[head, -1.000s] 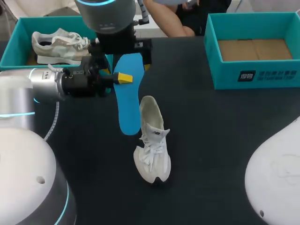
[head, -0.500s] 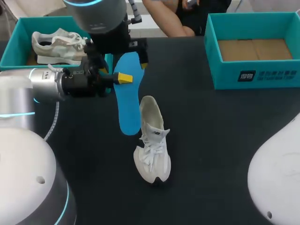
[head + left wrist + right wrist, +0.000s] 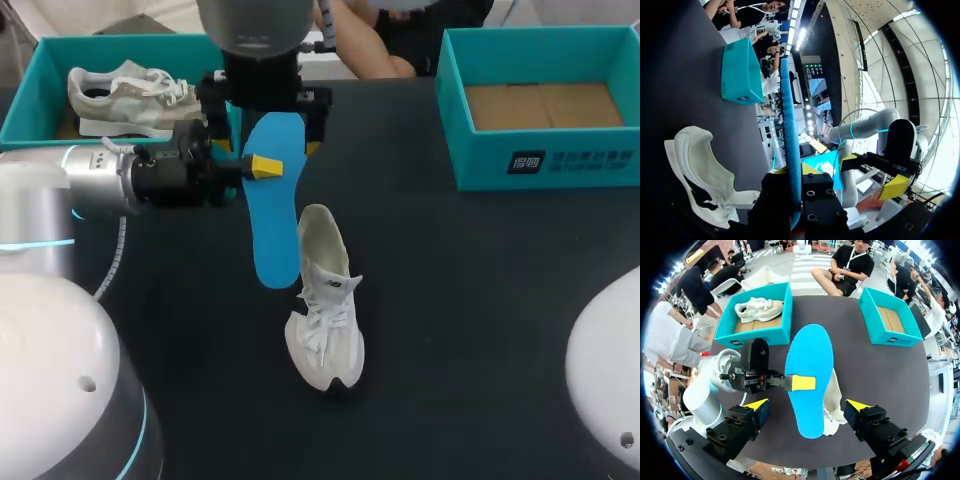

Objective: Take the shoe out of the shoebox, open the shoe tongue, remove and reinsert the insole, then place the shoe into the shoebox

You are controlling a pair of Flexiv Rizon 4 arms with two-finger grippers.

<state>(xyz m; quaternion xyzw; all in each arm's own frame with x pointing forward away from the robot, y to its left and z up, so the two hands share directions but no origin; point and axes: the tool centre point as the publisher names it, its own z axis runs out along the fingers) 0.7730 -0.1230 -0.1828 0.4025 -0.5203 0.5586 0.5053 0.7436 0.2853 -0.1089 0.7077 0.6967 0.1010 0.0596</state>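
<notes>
Blue, flat, oval insole (image 3: 275,230) pinched in left hand (image 3: 262,165); right hand (image 3: 807,406) spread wide above.

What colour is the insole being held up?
Bright blue; the flat foot-shaped insole shows best in the right wrist view.

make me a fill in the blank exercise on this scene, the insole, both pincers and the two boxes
1. The left pincer is ____ on the flat blue foam insole.
2. The right pincer, over the insole, is ____.
3. The teal cardboard box on the right is ____, while the teal cardboard box on the left holds a pale shoe.

Missing words: shut; open; empty.
</notes>
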